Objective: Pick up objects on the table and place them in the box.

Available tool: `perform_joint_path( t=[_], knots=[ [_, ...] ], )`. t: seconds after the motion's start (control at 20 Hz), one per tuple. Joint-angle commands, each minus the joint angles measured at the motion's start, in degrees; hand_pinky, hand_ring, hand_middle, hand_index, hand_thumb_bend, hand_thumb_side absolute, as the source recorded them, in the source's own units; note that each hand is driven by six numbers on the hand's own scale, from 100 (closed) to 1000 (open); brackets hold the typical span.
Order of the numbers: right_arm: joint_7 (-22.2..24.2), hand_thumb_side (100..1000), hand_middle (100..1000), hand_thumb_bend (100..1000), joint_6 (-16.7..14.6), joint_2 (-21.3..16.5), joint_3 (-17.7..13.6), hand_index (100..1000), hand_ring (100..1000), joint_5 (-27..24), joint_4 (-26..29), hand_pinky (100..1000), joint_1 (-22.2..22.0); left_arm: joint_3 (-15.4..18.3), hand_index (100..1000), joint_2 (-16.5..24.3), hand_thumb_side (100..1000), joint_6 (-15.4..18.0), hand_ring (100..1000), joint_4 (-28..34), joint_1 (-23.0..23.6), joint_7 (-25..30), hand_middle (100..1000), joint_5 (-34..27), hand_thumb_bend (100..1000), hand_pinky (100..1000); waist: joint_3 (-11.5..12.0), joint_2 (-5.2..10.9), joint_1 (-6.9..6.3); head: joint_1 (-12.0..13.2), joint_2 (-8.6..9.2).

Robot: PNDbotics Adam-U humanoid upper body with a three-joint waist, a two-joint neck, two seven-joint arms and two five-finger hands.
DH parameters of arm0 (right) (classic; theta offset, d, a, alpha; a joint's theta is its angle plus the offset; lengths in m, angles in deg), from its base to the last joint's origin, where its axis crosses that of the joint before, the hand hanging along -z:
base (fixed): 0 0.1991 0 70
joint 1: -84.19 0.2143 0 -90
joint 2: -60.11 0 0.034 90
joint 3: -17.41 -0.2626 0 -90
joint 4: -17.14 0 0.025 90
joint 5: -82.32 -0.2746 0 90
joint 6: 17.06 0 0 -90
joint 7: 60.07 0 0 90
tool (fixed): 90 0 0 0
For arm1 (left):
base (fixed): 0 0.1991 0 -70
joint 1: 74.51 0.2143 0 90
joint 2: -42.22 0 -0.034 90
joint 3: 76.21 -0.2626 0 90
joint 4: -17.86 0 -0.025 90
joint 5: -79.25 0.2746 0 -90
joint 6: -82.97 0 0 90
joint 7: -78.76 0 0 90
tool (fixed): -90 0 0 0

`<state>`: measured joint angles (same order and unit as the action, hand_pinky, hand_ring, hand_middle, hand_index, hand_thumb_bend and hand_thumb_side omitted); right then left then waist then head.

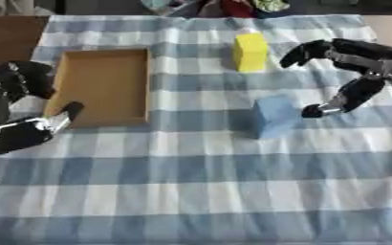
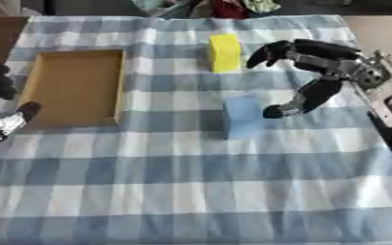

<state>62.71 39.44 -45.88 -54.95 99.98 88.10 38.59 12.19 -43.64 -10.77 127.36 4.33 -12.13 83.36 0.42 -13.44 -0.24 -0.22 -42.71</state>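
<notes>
On the blue-and-white checked cloth [image 1: 191, 182] covering the desk, a shallow cardboard box [image 1: 105, 87] lay at the left. A yellow block [image 1: 250, 51] stood upright near the far middle, and a light blue block [image 1: 274, 116] sat nearer, right of centre. The right hand [image 2: 316, 67] hovered between the two blocks' right sides, fingers and thumb spread wide, grasping nothing, its thumb tip just beside the blue block. The left hand [image 1: 19, 115] hovered released above the box's left edge.
</notes>
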Motion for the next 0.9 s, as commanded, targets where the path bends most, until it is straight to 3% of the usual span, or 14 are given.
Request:
perform_joint_path(
  t=[0.05,0.9],
  knots=[
    [1.0,606,847,563,-2.2,0.3,-0.2,881,891,2.1,-1.6,799,1.5,0.1,691,1.1,100,0.1,559,0.5,-0.4,0.1,529,0.0,591,594,0.0,1.13,-0.04,-0.1,-0.13],
    [-0.2,639,840,543,-4.6,4.0,0.4,881,884,8.7,-6.3,797,0.9,0.2,690,1.0,100,0.1,559,0.5,-0.4,0.2,528,0.0,589,594,0.1,1.14,-0.13,-0.2,-0.12]
  ],
)
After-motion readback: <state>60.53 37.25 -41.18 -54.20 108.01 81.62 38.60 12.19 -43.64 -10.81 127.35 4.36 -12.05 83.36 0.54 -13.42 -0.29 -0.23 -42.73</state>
